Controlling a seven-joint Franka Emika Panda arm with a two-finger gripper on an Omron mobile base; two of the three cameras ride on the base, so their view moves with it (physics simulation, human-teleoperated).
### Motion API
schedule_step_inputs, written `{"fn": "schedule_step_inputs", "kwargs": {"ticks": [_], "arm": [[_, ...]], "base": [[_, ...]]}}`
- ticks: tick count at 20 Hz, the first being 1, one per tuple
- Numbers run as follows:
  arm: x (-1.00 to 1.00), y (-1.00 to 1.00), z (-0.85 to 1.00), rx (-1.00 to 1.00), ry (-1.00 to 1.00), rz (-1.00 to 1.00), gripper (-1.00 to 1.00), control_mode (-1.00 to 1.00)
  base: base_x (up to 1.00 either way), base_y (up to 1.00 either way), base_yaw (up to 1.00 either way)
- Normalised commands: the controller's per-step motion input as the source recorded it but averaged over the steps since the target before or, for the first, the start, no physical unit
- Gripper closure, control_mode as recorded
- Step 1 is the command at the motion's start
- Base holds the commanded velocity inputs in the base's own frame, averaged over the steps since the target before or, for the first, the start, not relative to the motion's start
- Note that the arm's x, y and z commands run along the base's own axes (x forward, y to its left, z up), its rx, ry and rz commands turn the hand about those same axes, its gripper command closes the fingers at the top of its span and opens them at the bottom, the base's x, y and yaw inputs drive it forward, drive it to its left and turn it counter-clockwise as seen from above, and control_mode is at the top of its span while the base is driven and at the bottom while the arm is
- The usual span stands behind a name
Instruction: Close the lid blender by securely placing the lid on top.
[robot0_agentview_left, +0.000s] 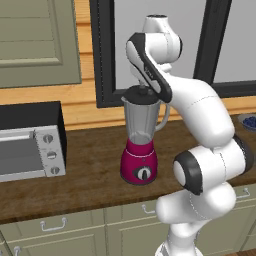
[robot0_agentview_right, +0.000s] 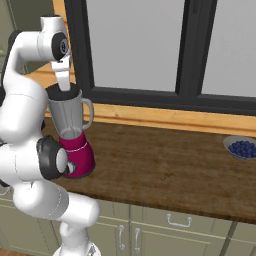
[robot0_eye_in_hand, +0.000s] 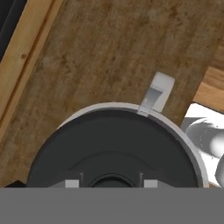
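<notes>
Hand view: lid (robot0_eye_in_hand: 114, 144) directly below gripper (robot0_eye_in_hand: 111, 183), centred on blender (robot0_agentview_left: 141, 135) jar rim, fingers apparently pinching its knob, grip not certain.

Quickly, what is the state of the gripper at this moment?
Gripper: right over the lid on the blender; open or shut cannot be told.

i see a dark wood countertop (robot0_agentview_right: 165, 165) over pale green cabinets (robot0_agentview_right: 175, 232) with metal handles. behind it runs a light wood wall strip (robot0_agentview_right: 165, 117) under a black-framed window (robot0_agentview_right: 135, 45). a green wall cabinet (robot0_agentview_left: 37, 40) hangs at left.
</notes>
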Motion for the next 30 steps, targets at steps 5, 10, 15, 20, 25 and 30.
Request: {"fn": "schedule_step_inputs", "kwargs": {"ticks": [5,10,15,20,25,30], "arm": [[-0.13,0.00,0.19,0.00,-0.08,0.00,-1.00,-1.00],[-0.33,0.00,0.28,0.01,-0.13,0.01,-1.00,-1.00],[-1.00,-0.40,0.08,0.04,-0.36,0.05,-1.00,-1.00],[-1.00,-0.77,-0.24,0.01,-0.41,0.00,-1.00,-1.00],[-1.00,-0.99,-0.98,-0.11,-0.09,0.00,-1.00,-1.00],[-1.00,-0.86,-1.00,-0.19,0.00,0.00,-1.00,-1.00]], "base": [[0.00,0.00,0.00],[0.00,0.00,0.00],[0.00,0.00,0.00],[0.00,0.00,0.00],[0.00,0.00,0.00],[0.00,0.00,0.00]]}}
